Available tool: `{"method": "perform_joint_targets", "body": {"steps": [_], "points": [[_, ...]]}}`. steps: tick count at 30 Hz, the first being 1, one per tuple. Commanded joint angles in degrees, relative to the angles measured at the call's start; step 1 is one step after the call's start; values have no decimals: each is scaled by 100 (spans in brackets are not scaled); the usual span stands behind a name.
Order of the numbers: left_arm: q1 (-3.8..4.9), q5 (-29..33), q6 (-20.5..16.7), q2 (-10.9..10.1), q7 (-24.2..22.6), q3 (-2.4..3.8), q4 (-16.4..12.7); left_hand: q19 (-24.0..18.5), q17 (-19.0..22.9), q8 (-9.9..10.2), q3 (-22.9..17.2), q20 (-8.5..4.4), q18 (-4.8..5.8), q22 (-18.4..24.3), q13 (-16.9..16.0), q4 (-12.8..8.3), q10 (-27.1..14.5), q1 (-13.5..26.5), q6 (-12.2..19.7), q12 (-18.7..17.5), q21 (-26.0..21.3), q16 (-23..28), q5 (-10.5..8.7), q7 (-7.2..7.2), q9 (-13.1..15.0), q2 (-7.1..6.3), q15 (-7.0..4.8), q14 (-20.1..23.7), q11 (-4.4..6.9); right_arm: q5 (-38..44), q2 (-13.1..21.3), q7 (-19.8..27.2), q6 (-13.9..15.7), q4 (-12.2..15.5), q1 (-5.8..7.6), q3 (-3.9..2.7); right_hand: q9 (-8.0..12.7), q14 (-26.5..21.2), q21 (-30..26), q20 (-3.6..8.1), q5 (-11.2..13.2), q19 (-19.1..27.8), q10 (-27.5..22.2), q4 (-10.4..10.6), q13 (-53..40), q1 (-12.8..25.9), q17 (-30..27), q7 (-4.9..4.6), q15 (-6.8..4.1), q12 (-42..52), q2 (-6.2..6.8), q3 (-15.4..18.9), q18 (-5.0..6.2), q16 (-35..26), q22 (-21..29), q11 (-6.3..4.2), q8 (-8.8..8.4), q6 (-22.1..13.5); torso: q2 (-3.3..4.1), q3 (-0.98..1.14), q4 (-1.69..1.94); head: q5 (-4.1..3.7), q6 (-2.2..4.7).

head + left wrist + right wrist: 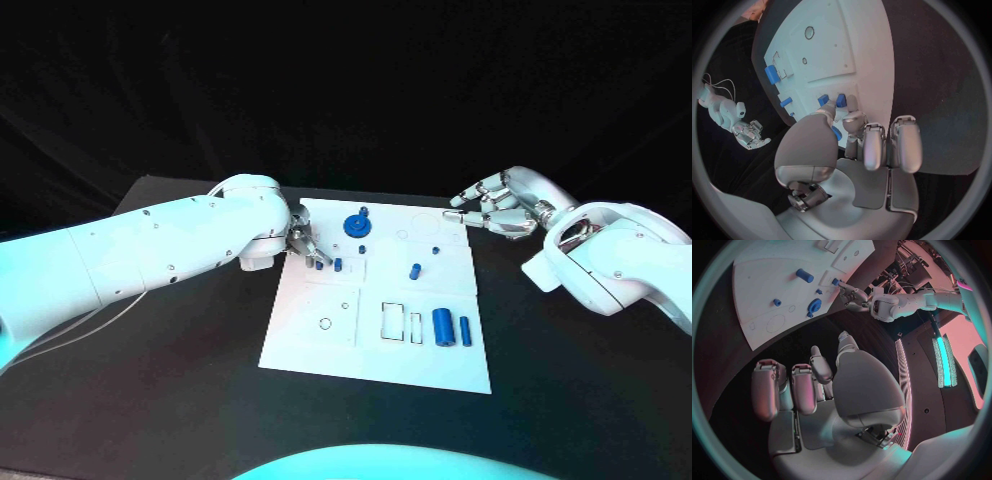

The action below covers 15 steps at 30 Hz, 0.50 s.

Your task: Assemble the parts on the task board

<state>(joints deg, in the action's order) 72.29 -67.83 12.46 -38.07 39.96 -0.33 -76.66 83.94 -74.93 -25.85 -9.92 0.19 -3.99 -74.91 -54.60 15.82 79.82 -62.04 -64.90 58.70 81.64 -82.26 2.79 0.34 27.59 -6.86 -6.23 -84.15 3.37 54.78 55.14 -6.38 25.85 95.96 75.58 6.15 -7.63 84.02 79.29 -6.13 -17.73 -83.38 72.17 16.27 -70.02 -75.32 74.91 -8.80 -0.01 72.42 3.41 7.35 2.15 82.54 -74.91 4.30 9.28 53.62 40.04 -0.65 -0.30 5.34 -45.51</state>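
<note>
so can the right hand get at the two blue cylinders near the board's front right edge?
Probably yes. The right hand hovers empty off the task board's far right corner, and nothing stands between it and the two blue cylinders; the left hand works the opposite side.

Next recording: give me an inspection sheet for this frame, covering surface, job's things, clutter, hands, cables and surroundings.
Surface: black table, white task board in the middle.
Job's things: blue gear at the board's far end; two blue cylinders lying at its near right; a small blue peg mid-board; small blue pegs below the left fingers.
Clutter: nothing seen.
Hands: left hand at the board's left edge, fingertips above the pegs, grip unclear; right hand off the far right corner, fingers curled, holding nothing.
Cables: thin pale wires beside the left arm.
Surroundings: dark backdrop.
</note>
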Motion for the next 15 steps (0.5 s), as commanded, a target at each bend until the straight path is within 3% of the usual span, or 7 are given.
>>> {"method": "perform_joint_targets", "body": {"steps": [1,8,13,15], "points": [[4,105,-329,-42,23,9,-75,29,-679,14,76,-22,71,-29,132,24,-93,-48,62,-138,-69,20,15,44,-16,10,-6,-362,-25,27,-8,28,-49,-4,-3,0,-9,291,-20,24,-34,23,2,-12,3,12,259,14,-29,-12,-65,31,71,-36,-791,-31,38,34,-1,-1,1,-6,5],[17,483,-968,-185,-231,58,-233,-55,-674,27,310,-10,30,162,447,80,-275,-13,179,-442,-202,25,15,91,-42,-42,26,-359,-67,26,-16,31,-46,-17,-4,0,-9,292,-13,24,-35,18,5,-12,0,12,262,14,-29,-9,-66,33,69,-34,-796,-31,39,34,1,2,0,-12,24],[31,960,-1565,-276,-592,88,-295,-278,-657,99,723,26,-74,672,1467,86,-839,-10,472,-1423,-568,44,16,214,-120,-59,115,-352,-177,23,-25,33,-45,-31,-4,1,-9,291,-19,24,-35,22,1,-10,4,15,260,14,-29,-13,-67,37,71,-36,-792,-31,39,33,-3,2,6,-21,42],[34,1069,-1759,-300,-743,92,-310,-347,-652,92,848,43,-108,839,1534,85,-907,-69,537,-1482,-697,50,16,242,-142,-32,138,-349,-206,22,-24,33,-43,-33,-5,1,-9,291,-19,24,-35,22,1,-10,4,15,260,14,-29,-13,-67,37,71,-36,-792,-31,39,33,-5,2,9,-27,45]]}}
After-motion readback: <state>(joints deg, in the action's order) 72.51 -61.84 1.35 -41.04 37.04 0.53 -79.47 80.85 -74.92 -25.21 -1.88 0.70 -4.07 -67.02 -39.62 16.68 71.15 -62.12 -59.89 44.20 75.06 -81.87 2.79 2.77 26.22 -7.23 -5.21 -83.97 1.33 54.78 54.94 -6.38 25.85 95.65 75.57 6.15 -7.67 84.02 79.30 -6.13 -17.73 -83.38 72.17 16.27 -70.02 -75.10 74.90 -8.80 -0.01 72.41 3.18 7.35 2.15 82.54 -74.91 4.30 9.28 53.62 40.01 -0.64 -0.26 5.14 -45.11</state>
